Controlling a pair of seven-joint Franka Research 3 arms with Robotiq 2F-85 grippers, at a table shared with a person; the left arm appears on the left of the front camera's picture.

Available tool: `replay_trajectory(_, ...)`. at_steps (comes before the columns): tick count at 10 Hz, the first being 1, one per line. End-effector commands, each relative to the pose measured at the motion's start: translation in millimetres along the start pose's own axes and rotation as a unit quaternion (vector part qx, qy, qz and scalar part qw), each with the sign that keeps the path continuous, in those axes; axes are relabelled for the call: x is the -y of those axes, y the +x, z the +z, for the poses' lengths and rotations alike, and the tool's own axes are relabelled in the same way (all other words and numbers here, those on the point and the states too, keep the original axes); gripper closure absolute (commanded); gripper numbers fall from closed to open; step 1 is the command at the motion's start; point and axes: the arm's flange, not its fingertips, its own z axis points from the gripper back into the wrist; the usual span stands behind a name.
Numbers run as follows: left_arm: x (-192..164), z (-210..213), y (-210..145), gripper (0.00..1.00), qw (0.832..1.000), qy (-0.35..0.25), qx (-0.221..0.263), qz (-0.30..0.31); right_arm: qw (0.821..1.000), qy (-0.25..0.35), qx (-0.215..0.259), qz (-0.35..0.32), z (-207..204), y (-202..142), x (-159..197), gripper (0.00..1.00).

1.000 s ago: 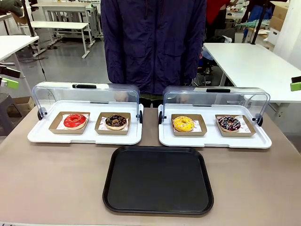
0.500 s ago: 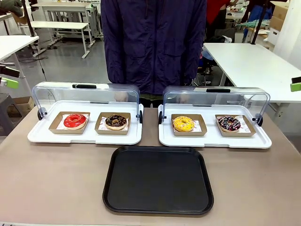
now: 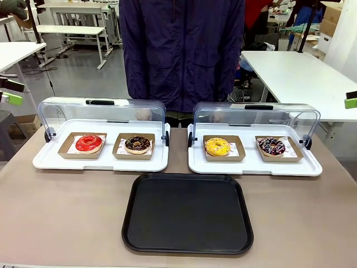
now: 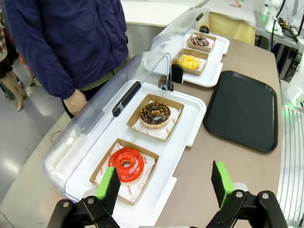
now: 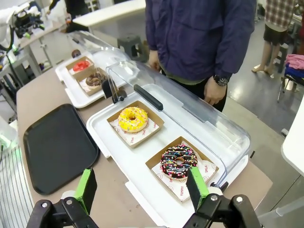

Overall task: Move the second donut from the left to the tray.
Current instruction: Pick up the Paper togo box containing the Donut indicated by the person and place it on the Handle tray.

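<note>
Cardboard dish [image 3: 119,151] rim looks the safest hold for the soft-glazed second donut from the left [image 3: 137,144]; left gripper [image 4: 165,183] and right gripper [image 5: 141,184] gape empty.

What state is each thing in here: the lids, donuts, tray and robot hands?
Left clear lid: open, swung back.
Right clear lid: open, swung back.
Chocolate-glazed donut: in its cardboard dish on the left white tray, untouched.
Red-glazed donut: in its own dish, same tray.
Yellow donut: in a dish on the right white tray.
Sprinkled donut: in a dish, same tray.
Black tray: bare.
Left hand: open, holding nothing.
Right hand: open, holding nothing.
</note>
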Motion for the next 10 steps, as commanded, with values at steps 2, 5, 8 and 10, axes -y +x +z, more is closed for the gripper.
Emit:
replay_trajectory(2, 0.2, 0.8, 1.0, 0.00, 1.000, -0.002, 0.004, -0.001, 1.000, 0.002, 0.003, 0.002, -0.3, 1.1, -0.5, 0.00)
replay_trajectory(5, 0.2, 0.8, 1.0, 0.00, 1.000, -0.002, 0.004, -0.001, 1.000, 0.002, 0.003, 0.002, -0.3, 1.1, -0.5, 0.00)
replay_trajectory(8, 0.2, 0.8, 1.0, 0.00, 1.000, -0.002, 0.004, -0.001, 1.000, 0.002, 0.003, 0.002, -0.3, 1.1, -0.5, 0.00)
replay_trajectory(10, 0.2, 0.8, 1.0, 0.00, 1.000, -0.002, 0.004, -0.001, 1.000, 0.002, 0.003, 0.002, -0.3, 1.1, -0.5, 0.00)
